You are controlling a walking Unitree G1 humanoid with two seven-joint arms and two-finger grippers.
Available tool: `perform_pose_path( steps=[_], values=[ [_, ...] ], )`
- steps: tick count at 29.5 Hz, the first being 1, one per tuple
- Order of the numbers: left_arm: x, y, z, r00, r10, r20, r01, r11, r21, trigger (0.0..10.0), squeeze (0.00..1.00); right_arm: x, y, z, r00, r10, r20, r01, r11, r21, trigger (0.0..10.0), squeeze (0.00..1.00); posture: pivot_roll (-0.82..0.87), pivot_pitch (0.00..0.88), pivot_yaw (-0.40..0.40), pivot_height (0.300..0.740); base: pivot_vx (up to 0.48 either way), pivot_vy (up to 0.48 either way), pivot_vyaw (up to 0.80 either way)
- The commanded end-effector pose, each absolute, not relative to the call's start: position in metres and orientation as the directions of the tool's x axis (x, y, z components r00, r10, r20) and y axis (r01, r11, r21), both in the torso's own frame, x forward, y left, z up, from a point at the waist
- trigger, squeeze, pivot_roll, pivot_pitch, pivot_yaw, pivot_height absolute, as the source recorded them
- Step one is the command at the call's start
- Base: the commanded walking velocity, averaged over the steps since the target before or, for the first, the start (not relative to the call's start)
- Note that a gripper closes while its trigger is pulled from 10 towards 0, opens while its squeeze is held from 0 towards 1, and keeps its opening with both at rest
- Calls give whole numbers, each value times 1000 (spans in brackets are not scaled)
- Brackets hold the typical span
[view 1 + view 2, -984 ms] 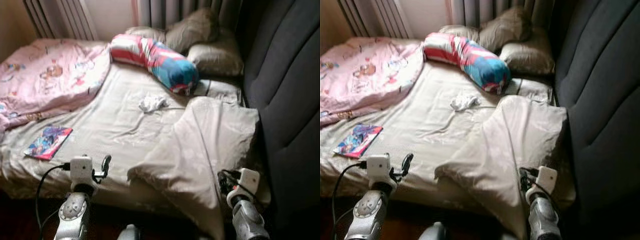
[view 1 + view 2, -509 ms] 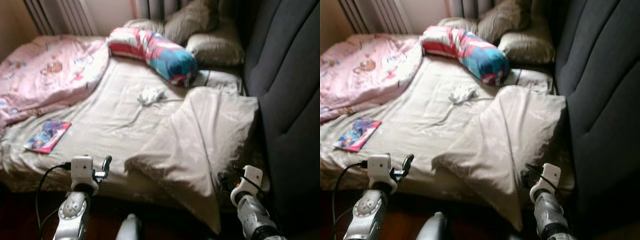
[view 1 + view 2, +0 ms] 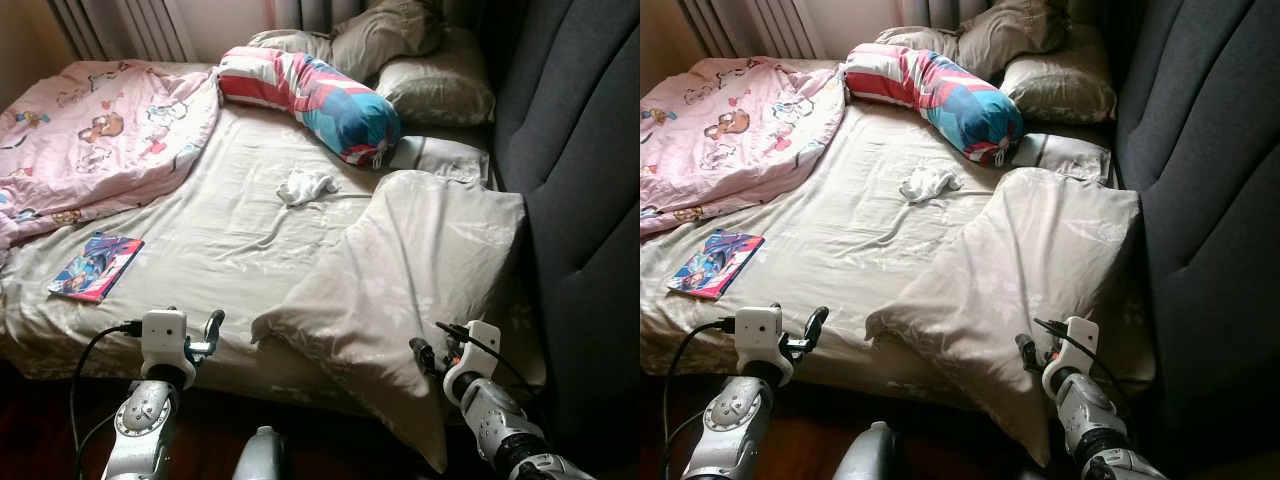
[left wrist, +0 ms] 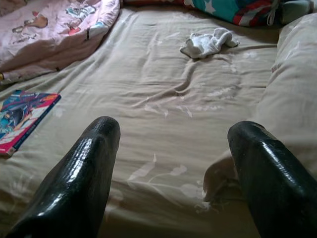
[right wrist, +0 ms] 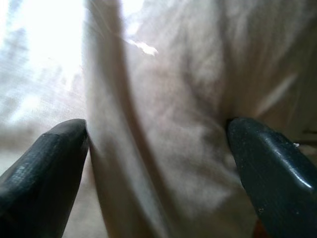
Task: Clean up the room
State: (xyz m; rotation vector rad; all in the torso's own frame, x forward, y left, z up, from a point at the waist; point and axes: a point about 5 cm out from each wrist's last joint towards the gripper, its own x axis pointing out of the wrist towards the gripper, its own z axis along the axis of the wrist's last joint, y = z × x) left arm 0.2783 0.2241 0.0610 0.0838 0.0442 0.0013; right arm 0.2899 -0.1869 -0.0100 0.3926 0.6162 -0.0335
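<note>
Right gripper [image 5: 158, 163] spread wide, empty, pressed up against folded beige blanket [image 3: 420, 260] at bed's near edge. Left gripper [image 4: 171, 163] parted too, empty, hovering over sheet [image 3: 230, 240]. Risk: right fingers close on thin fold only, cloth slips. White rag [image 3: 305, 186], book [image 3: 95, 267] lie well apart from both.

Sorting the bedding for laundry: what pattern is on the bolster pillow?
Red and white stripes, then blue with white stars, on the bolster pillow; clearest in the left eye view.
</note>
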Motion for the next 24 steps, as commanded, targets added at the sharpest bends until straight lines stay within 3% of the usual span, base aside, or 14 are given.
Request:
perform_pose_path(
  steps=[1,10,19,20,21,22,23,24],
  values=[
    [275,230,59,998,8,-68,-1,995,97,10000,0,272,-181,-28,756,70,-651,195,925,326,10000,0,70,137,81,653,0,0,0],
    [275,233,62,997,7,-70,1,994,106,10000,0,272,-181,-29,741,-15,-671,268,923,275,10000,0,80,139,91,653,0,0,0],
    [274,230,62,997,-8,-77,16,994,105,10000,0,259,-161,-42,691,61,-720,223,930,292,10000,0,88,140,96,653,0,0,0],
    [275,230,62,997,-8,-77,16,994,106,10000,0,258,-161,-43,689,58,-722,226,930,290,4784,0,88,141,96,653,0,0,0],
    [275,230,62,997,-8,-78,16,994,106,10000,0,257,-162,-44,687,51,-725,230,931,284,2980,0,90,141,96,653,0,0,0],
    [275,230,62,997,-8,-78,16,994,106,10000,0,256,-162,-44,684,44,-728,235,932,277,2980,0,91,140,96,653,0,0,0],
    [275,230,62,997,-8,-78,16,994,106,10000,0,254,-162,-46,677,44,-735,237,932,274,0,0,93,141,96,653,0,0,0],
    [275,230,62,997,-8,-78,16,994,106,10000,0,253,-162,-47,672,44,-739,238,932,272,0,0,93,141,96,653,0,0,0]
  ],
)
